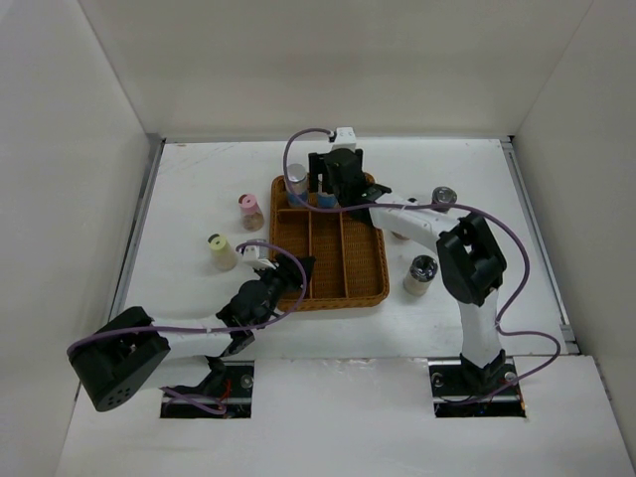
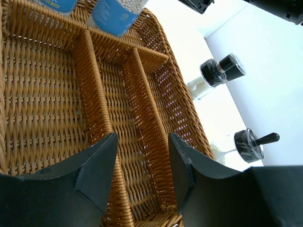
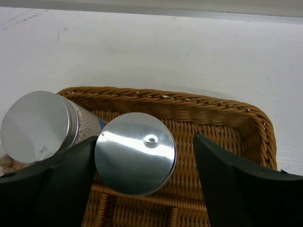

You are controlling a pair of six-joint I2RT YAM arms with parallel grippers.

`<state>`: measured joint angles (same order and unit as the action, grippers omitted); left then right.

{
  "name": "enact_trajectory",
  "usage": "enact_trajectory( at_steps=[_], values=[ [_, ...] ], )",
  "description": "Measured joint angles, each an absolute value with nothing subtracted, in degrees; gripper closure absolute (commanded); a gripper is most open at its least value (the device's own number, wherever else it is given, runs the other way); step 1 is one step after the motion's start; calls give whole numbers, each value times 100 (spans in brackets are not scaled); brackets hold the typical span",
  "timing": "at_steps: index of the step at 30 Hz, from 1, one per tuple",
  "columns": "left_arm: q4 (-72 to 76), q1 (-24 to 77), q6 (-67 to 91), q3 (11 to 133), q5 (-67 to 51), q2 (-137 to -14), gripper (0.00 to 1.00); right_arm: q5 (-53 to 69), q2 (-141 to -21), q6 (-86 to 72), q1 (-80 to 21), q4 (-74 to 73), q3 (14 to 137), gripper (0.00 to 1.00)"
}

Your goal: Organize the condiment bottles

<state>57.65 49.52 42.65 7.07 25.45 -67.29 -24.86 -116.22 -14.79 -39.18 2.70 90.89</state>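
My right pincer (image 3: 144,142) hangs wide open around a silver-capped bottle (image 3: 135,156), not squeezing. It stands in the 12 o'clock slot of the tray (image 3: 222,113) beside its twin (image 3: 38,125), I guess so matching ones sit together.

Brown wicker divided tray (image 1: 363,260) on white table (image 1: 199,179)

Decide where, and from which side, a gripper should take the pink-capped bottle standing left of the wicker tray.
Take the pink-capped bottle around its round body just under the cap, coming down from above. It stands upright on the table, apart from the wicker tray and the pale-yellow-capped bottle, so there is probably room either side. The open left gripper is the nearer one.
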Motion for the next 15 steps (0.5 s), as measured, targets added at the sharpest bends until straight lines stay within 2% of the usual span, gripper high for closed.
enact_trajectory(
  at_steps=[4, 7, 15],
  values=[
    [5765, 4952, 4263, 707, 2545, -6726, 55, -2486, -11493, -1535, -3938, 379, 8945, 3],
    [5765, 4952, 4261, 707, 2545, -6722, 55, -2480, -11085, -1577, -3940, 351, 8652, 1],
    [5765, 4952, 4261, 707, 2545, -6720, 54, -2526, -8503, -1704, -3503, 694, 6971, 2]
  ],
)
